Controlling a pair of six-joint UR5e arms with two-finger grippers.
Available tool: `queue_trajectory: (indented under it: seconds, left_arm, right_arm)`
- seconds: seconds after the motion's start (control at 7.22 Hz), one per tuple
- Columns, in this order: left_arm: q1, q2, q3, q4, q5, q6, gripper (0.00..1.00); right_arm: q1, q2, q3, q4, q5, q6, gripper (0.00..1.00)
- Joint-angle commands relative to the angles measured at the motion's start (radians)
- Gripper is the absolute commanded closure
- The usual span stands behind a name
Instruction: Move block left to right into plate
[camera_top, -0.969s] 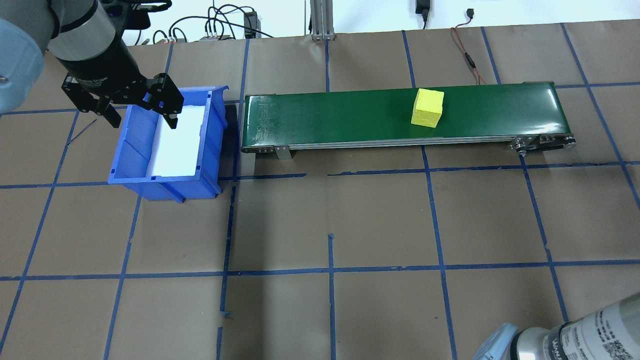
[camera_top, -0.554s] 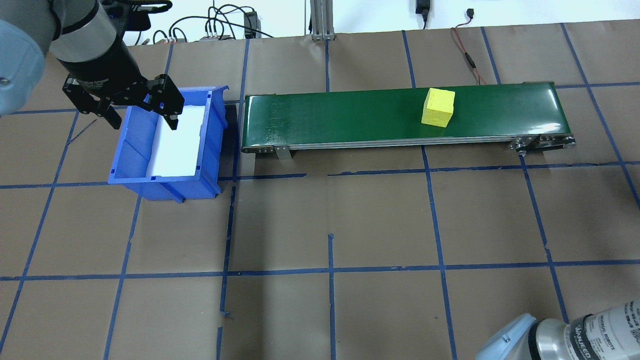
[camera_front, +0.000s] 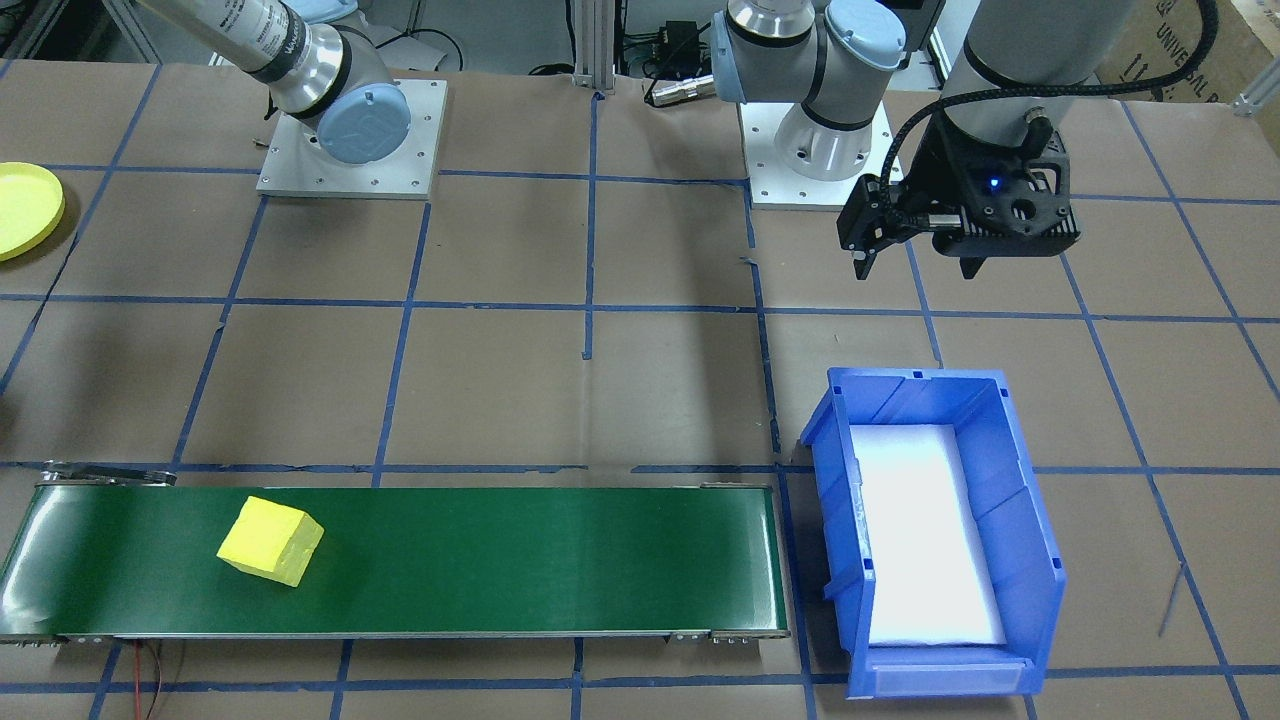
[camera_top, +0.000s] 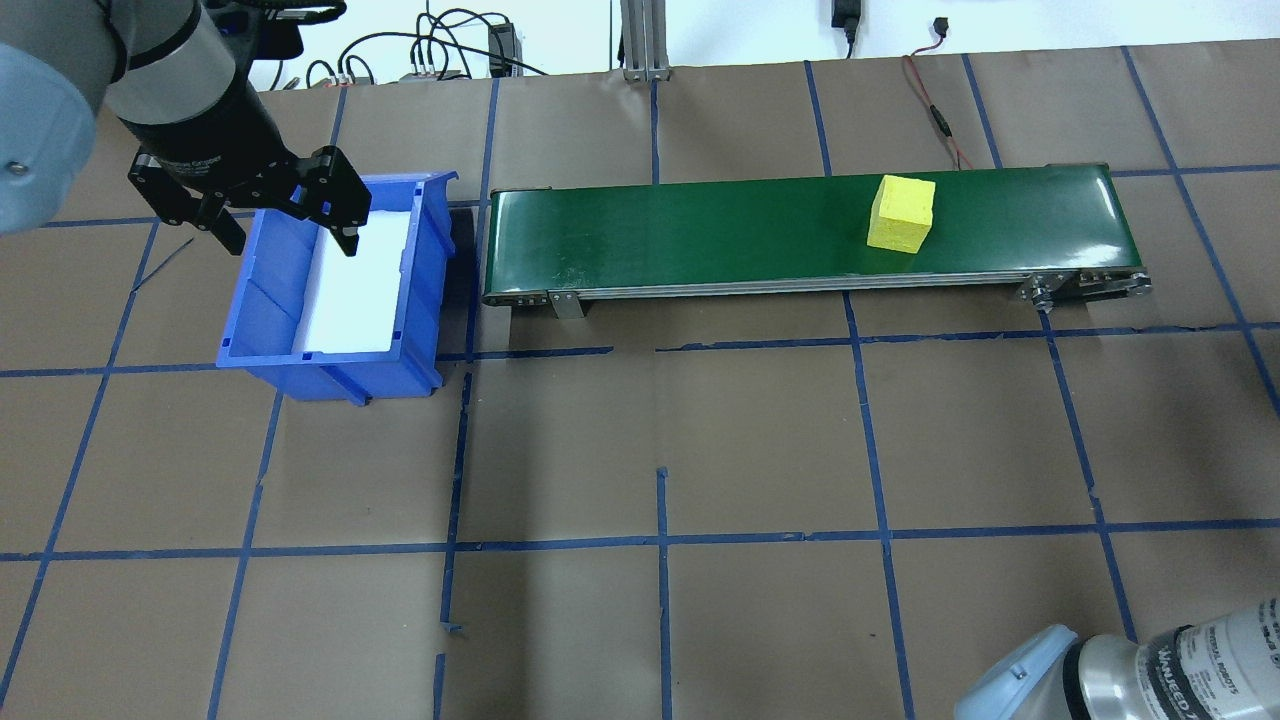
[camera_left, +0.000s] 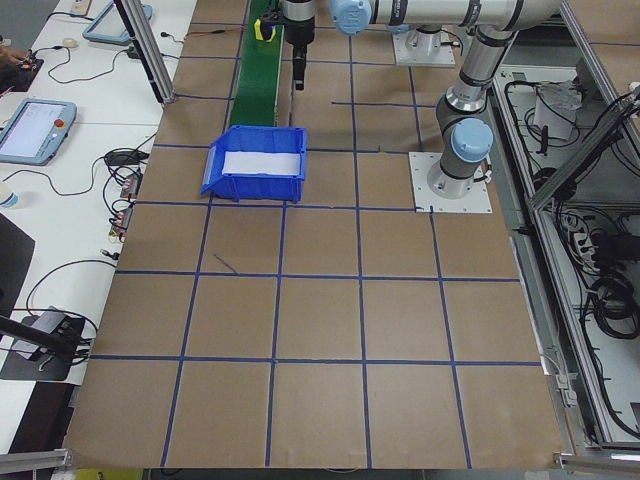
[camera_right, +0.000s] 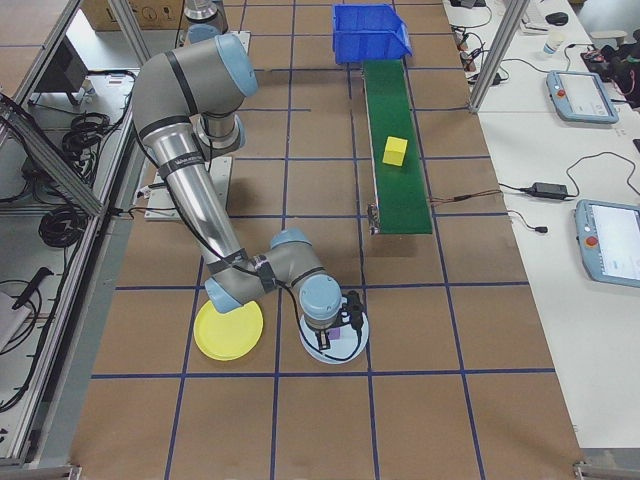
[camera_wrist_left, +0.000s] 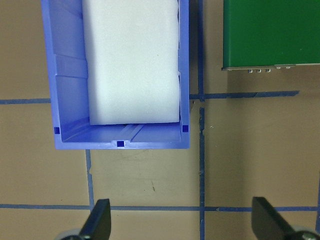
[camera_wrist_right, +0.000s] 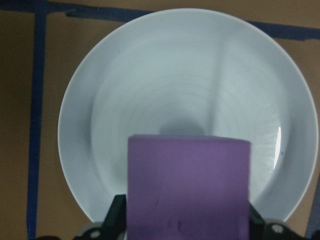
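Right gripper (camera_right: 338, 332): jaws clamped on purple block (camera_wrist_right: 187, 185), directly above white plate (camera_wrist_right: 150, 75); yellow plate (camera_right: 228, 330) just beside.
Yellow block (camera_top: 902, 212): on conveyor belt (camera_top: 700, 235), nearer the right arm.
Left gripper (camera_top: 290, 240): jaws spread, empty, beside blue bin (camera_top: 425, 300).

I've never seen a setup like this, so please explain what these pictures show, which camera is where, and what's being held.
Two robot arms stand at a paper-covered table. Four pictures come from fixed cameras around it, two from cameras on the wrists. On the table are a blue bin, a green conveyor belt carrying a yellow block, a yellow plate and a white plate. The left gripper hovers open and empty near the bin. The right gripper holds a purple block between its fingers over the white plate.
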Motion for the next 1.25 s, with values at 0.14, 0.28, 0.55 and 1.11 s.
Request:
queue_trajectory:
  seconds: [0.14,0.28,0.55,1.11]
  left_arm:
    - [0.004,0.001,0.010,0.012,0.002,-0.017,0.00]
    - [0.001,0.002,-0.005,0.027,0.000,-0.023,0.00]
    - [-0.003,0.001,-0.010,0.052,-0.001,-0.025,0.00]
    - [-0.003,0.002,-0.019,0.067,0.000,-0.023,0.00]
  right_arm:
    - [0.013,-0.081,-0.014,0.007,-0.003,0.044,0.01]
    - [0.052,-0.124,-0.014,0.013,-0.003,0.088,0.01]
    - [0.189,-0.159,-0.017,0.075,0.007,0.250,0.01]
    - [0.524,-0.156,-0.043,0.123,0.084,0.734,0.00]
